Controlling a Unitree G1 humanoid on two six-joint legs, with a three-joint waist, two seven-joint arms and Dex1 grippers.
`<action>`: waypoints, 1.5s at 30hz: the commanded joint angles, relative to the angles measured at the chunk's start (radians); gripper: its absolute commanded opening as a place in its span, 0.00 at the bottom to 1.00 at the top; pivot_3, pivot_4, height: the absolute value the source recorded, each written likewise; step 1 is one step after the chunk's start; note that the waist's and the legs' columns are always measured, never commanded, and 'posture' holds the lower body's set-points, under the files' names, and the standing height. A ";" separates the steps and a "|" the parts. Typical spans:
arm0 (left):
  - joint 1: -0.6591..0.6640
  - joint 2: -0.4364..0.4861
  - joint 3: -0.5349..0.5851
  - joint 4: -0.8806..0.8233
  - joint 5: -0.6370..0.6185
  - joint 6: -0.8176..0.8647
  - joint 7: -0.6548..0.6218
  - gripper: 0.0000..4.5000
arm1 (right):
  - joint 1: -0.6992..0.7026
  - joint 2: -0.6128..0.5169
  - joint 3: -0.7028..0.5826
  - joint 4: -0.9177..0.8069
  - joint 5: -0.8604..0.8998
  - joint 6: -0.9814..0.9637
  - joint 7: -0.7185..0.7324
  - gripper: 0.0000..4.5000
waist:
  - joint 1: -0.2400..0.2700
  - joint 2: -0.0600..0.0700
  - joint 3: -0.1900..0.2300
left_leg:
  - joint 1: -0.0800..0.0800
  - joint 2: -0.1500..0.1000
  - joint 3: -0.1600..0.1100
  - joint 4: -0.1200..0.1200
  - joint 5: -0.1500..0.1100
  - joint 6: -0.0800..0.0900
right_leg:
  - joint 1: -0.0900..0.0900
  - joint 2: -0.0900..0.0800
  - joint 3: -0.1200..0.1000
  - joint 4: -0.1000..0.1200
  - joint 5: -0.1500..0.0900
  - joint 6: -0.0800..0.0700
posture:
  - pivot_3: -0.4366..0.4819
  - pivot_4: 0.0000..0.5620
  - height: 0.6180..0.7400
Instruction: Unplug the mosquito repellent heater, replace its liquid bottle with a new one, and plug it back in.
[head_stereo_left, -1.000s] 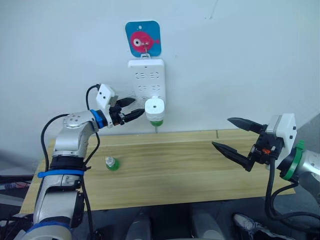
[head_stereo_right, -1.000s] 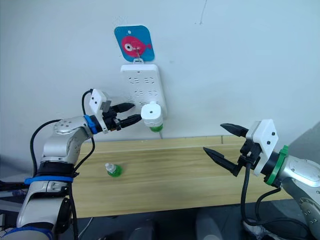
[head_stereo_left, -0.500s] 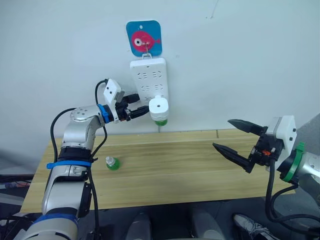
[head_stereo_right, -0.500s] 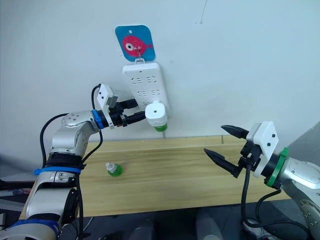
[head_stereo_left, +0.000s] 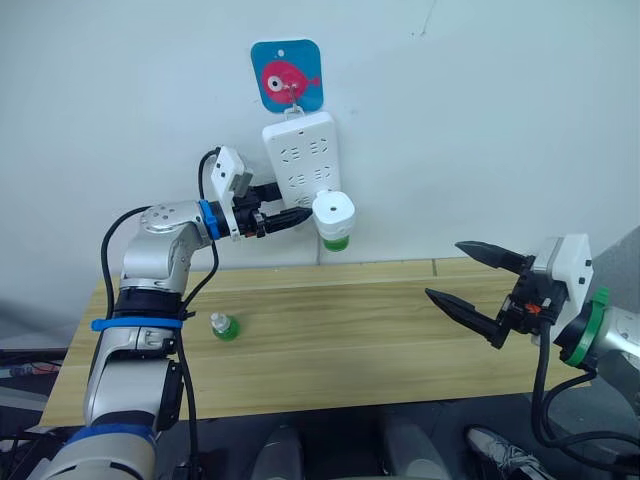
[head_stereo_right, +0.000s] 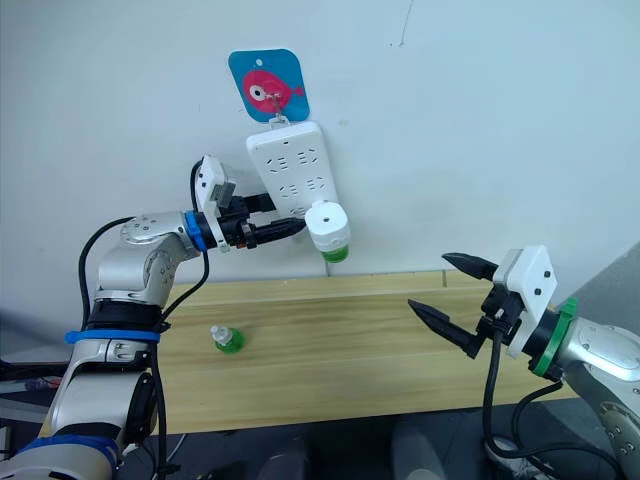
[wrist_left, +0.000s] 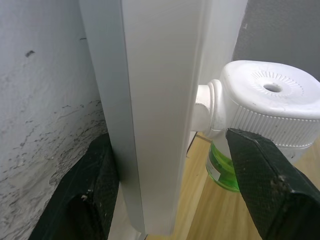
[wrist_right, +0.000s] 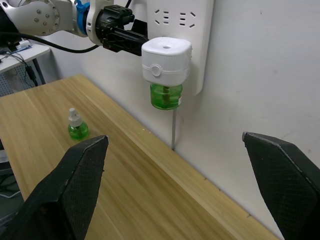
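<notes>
Mosquito repellent heater (head_stereo_left: 333, 210) plugged into wall power strip (head_stereo_left: 300, 158), green bottle (wrist_right: 166, 96) beneath it — left gripper (head_stereo_left: 296, 214) spread around the strip's lower edge, one finger (wrist_left: 262, 187) beside the heater; right gripper (head_stereo_left: 470, 282) spread wide above the tabletop (head_stereo_left: 380, 340); spare bottle (head_stereo_left: 223, 327) on the tabletop.

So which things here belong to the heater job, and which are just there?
Job:
- mosquito repellent heater, plugged into the power strip
- its green bottle
- spare bottle on the table
- left gripper

Just there:
- fish sticker
</notes>
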 joint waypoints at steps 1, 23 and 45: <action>-0.025 0.012 0.017 -0.032 -0.014 -0.002 0.002 0.64 | -0.035 0.002 0.015 -0.029 0.000 -0.012 -0.013 1.00 | 0.000 0.000 0.000 | 0.000 0.000 0.000 0.000 0.000 0.000 | 0.000 0.000 0.000 0.000 0.000 0.000 | 0.28 0.34 0.95; -0.003 0.000 0.011 -0.091 -0.017 0.018 0.022 0.29 | -0.512 0.421 0.541 -0.010 -0.217 0.314 -0.654 1.00 | -0.008 0.001 0.005 | -0.007 0.000 -0.007 0.001 0.003 -0.005 | -0.005 0.000 -0.004 0.001 0.000 0.000 | 0.28 0.36 0.95; -0.002 -0.001 0.008 -0.091 -0.009 0.000 0.022 0.29 | -0.676 0.617 0.574 0.261 -0.463 0.323 -0.626 1.00 | -0.018 0.002 0.005 | -0.020 -0.003 -0.020 0.004 0.008 -0.013 | -0.013 -0.004 -0.020 0.004 0.002 -0.002 | 0.30 0.33 0.95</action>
